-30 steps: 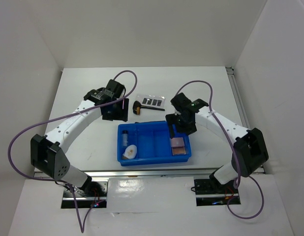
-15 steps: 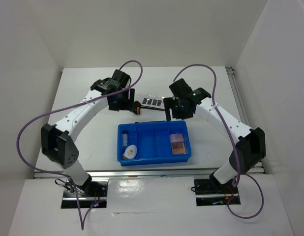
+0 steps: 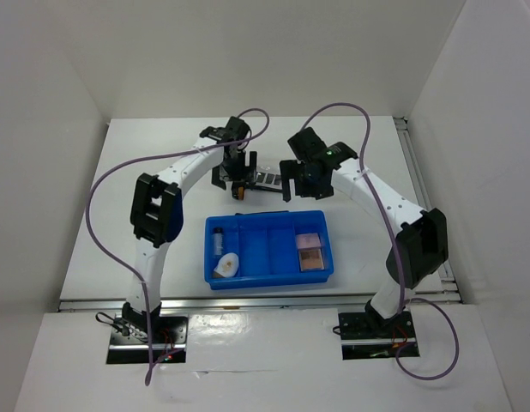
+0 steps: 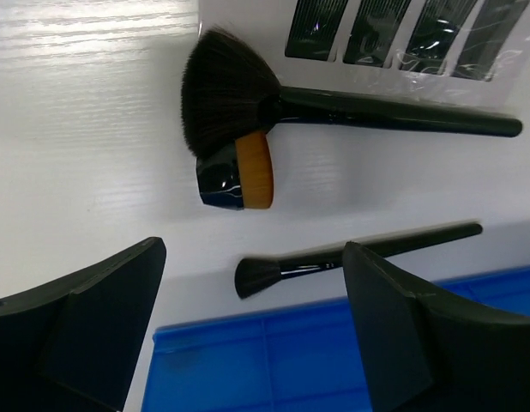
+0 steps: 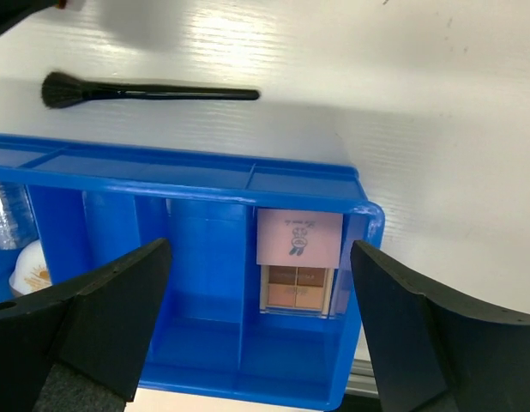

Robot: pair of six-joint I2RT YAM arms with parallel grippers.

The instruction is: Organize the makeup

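Observation:
My left gripper [image 4: 255, 257] hangs open and empty over the table just behind the blue tray [image 4: 291, 365], above a thin black brush [image 4: 274, 273]. Beyond it lie a black fan brush [image 4: 235, 86], a stubby orange-bristled brush [image 4: 239, 172] and the clear palette with dark pans [image 4: 402, 26]. My right gripper [image 5: 261, 253] is open and empty above the tray [image 5: 205, 163]. A pink square [image 5: 299, 238] and a tan square [image 5: 298, 287] lie in its right compartment. In its left compartment lie a clear vial [image 3: 219, 239] and a white oval piece [image 3: 226, 265].
The tray's [image 3: 269, 282] middle compartments hold nothing. Both arms meet behind the tray near the palette [image 3: 267, 178], with the left gripper [image 3: 233, 176] and right gripper [image 3: 304, 190] close together. White walls enclose the table on three sides.
The left arm swung right to a spot over the brushes and its jaws widened. The right gripper rose from the tray's right compartment and drew back toward the tray's far rim.

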